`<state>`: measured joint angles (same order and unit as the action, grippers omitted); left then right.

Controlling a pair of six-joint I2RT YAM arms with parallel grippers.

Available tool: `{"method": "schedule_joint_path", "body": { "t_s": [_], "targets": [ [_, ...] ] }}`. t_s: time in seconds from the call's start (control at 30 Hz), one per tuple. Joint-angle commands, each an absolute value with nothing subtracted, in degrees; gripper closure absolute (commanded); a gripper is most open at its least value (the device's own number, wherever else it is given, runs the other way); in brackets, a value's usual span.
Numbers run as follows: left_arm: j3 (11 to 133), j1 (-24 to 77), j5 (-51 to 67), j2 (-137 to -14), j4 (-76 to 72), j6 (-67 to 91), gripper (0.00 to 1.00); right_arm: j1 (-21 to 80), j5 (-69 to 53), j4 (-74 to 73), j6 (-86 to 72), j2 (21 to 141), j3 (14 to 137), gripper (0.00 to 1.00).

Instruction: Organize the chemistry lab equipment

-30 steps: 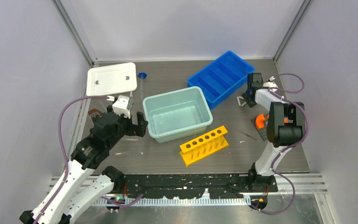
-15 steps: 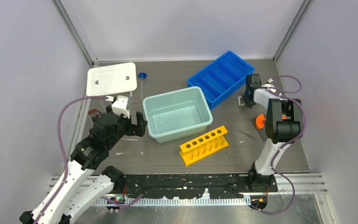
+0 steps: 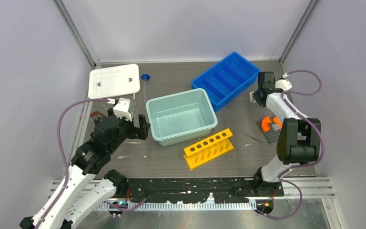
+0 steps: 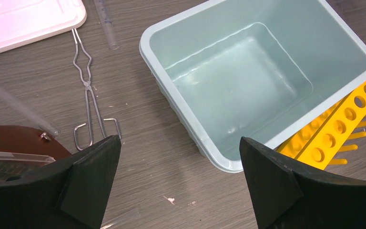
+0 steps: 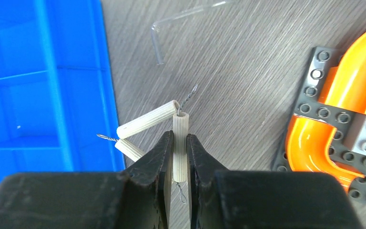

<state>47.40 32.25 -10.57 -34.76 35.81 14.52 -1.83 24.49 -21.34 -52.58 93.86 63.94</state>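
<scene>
The table looks like matt grey laminate with a printed wood grain. The pale teal tub is smooth, glossy plastic. At its 9 o'clock lie tongs of bright bare metal wire, and at its 4 o'clock a yellow rack of satin plastic. The white lid is smooth plastic. The wire triangle is twisted metal wire sleeved in 3 pale, matt, chalky tubes. The blue tray is shiny plastic. The right gripper has matt black fingers. The bent tube is clear and glass-like.
</scene>
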Motion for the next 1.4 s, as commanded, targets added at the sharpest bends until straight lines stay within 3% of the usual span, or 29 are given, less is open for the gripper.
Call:
{"method": "schedule_joint_path", "body": {
  "t_s": [0.0, 0.27, 0.43, 0.63, 1.03, 1.37],
  "targets": [
    [47.11, 32.43, -11.49, -34.46, 33.31, 13.97, 0.0, -1.17, 27.02, -22.82, -48.65, 85.9, 64.46, 0.89],
    [47.29, 32.43, -11.52, -34.86, 33.44, 13.97, 0.0, 5.33, 22.29, -24.38, -38.23, 78.4, 68.86, 0.89],
    [47.2, 32.39, -11.34, -35.25, 33.17, 13.97, 0.0, 14.69, 19.86, -26.04, -31.85, 77.83, 73.15, 0.89],
    [47.55, 32.42, -11.3, -35.75, 33.48, 13.97, 0.0, 22.98, 8.93, -22.51, -30.54, 78.25, 74.75, 0.89],
    [47.47, 32.43, -11.73, -34.99, 33.43, 13.89, 0.0, 38.64, 8.35, -23.48, -25.34, 89.35, 80.69, 0.88],
    [47.2, 32.39, -12.04, -34.25, 33.57, 13.94, 0.0, 43.48, 12.01, -21.78, -25.33, 102.33, 83.56, 0.87]
  ]
}}
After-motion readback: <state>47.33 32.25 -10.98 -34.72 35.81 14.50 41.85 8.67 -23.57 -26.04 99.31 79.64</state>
